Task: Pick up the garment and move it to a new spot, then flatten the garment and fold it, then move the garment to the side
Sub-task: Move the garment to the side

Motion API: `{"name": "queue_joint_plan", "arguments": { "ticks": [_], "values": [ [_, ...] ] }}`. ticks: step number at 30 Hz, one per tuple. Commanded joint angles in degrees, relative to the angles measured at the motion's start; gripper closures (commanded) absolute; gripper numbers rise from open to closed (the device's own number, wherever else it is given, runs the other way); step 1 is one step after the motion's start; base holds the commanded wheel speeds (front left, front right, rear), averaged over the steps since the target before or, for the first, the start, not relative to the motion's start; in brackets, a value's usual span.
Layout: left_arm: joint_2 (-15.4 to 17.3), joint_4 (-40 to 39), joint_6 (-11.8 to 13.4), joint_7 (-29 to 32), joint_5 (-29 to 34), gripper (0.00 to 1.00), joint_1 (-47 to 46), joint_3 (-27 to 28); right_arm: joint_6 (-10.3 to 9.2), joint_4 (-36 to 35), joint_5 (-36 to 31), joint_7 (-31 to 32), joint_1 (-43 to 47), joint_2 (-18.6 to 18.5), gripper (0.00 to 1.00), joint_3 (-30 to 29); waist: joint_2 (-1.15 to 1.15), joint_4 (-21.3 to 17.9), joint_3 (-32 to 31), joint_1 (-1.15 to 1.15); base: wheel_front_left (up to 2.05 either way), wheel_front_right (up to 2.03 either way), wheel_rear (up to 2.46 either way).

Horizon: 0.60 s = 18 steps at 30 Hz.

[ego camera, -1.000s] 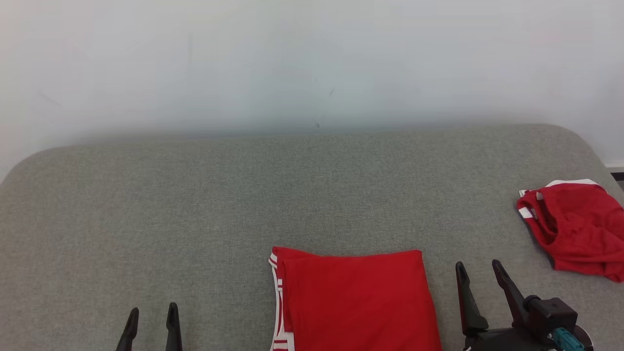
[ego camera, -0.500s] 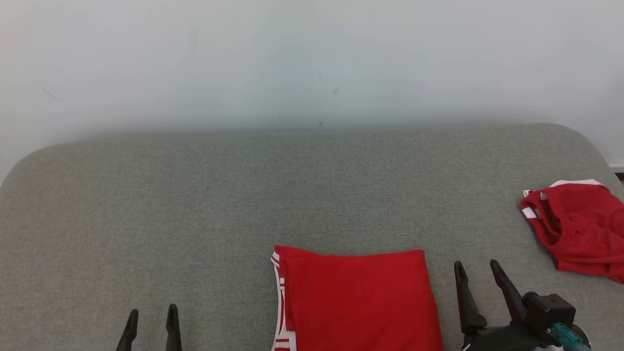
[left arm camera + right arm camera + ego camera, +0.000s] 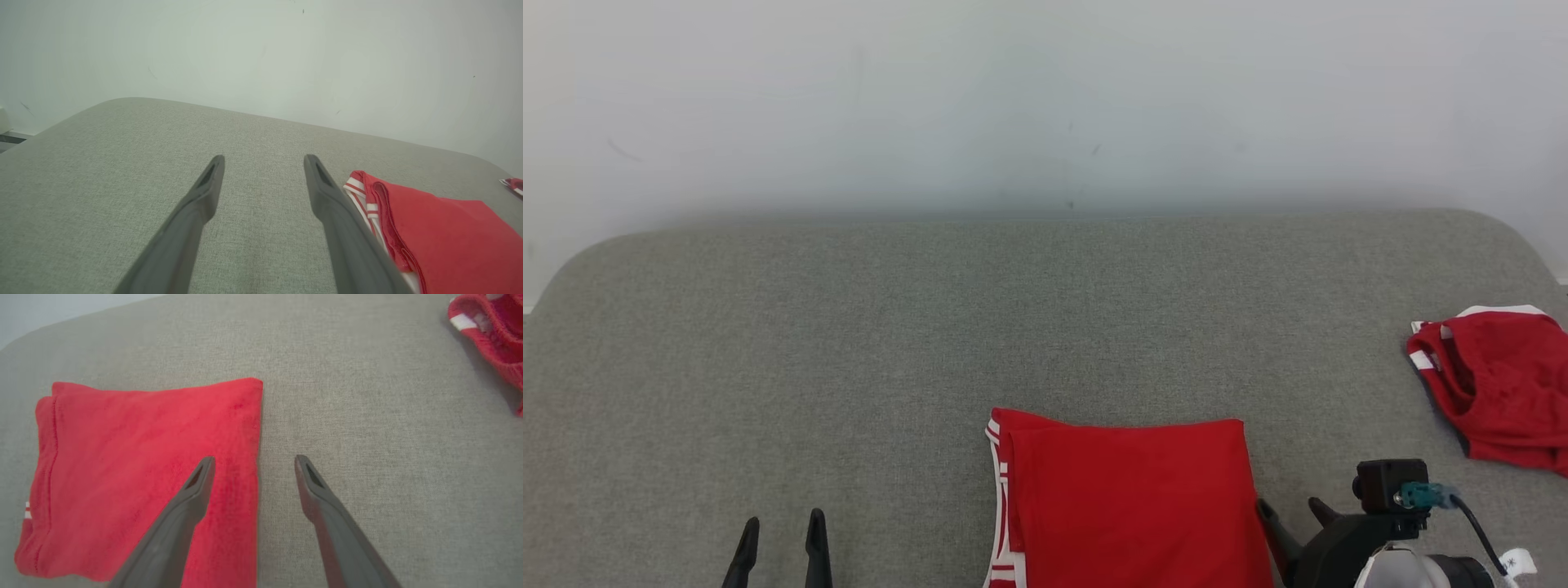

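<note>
Your folded red garment with white-striped trim (image 3: 1127, 502) lies flat on the grey woven fabric surface with rounded corners (image 3: 890, 327). In the head view it is at about 6 o'clock, with its near part cut off by the bottom edge. The striped trim runs down its 9 o'clock side, and its 3 o'clock side is a clean, straight edge. Your right gripper (image 3: 1290, 513) sits at 5 o'clock, just beside that straight edge, its two dark fingers spread wide with nothing between them. In the right wrist view one finger (image 3: 192, 498) shows over the red cloth close to the edge and the other (image 3: 318, 498) over bare grey fabric, so the gap between them straddles the garment's border. You cannot tell from these views whether either tip touches the cloth. Your left gripper (image 3: 780, 543) is low at 7 o'clock, well apart from the garment, its fingers parted and empty. In its wrist view they hang over bare fabric, with the striped trim just beside the finger on the 3 o'clock side. A crumpled red garment with white bands (image 3: 1494, 384) lies at 3 o'clock by the surface's edge, well apart from the folded one. A pale wall (image 3: 1013, 98) rises behind the surface at 12 o'clock.
</note>
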<state>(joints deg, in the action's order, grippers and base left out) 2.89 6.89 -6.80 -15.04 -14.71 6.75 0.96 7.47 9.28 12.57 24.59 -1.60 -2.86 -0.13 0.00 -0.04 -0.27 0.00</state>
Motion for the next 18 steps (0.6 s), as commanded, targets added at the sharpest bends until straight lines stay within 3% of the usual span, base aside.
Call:
{"name": "queue_joint_plan", "arguments": {
  "ticks": [1, 11, 18],
  "values": [
    [-0.01, -0.19, 0.17, -0.17, -0.61, 0.00, -0.04, -0.18, 0.03, -0.88, 0.12, 4.40, -1.01, -0.07, 0.00, -0.80, 0.00, 0.35, 0.05, 0.00, 0.00, 0.00, 0.00],
    [-0.01, -0.08, 0.58, -0.17, -0.84, 0.00, -1.05, -1.45, 0.03, 1.64, -2.58, 16.68, -4.40, -0.03, 0.00, -2.54, 0.00, 2.68, 1.20, 0.00, 0.00, 0.00, 0.00],
    [-0.01, -0.12, 0.38, -0.16, -0.56, 0.00, -1.93, -1.53, 0.03, 6.34, -3.66, 18.26, -7.13, -0.04, 0.00, -3.27, 0.00, 4.68, 2.94, 0.00, 0.00, 0.00, 0.00]
  ]
}}
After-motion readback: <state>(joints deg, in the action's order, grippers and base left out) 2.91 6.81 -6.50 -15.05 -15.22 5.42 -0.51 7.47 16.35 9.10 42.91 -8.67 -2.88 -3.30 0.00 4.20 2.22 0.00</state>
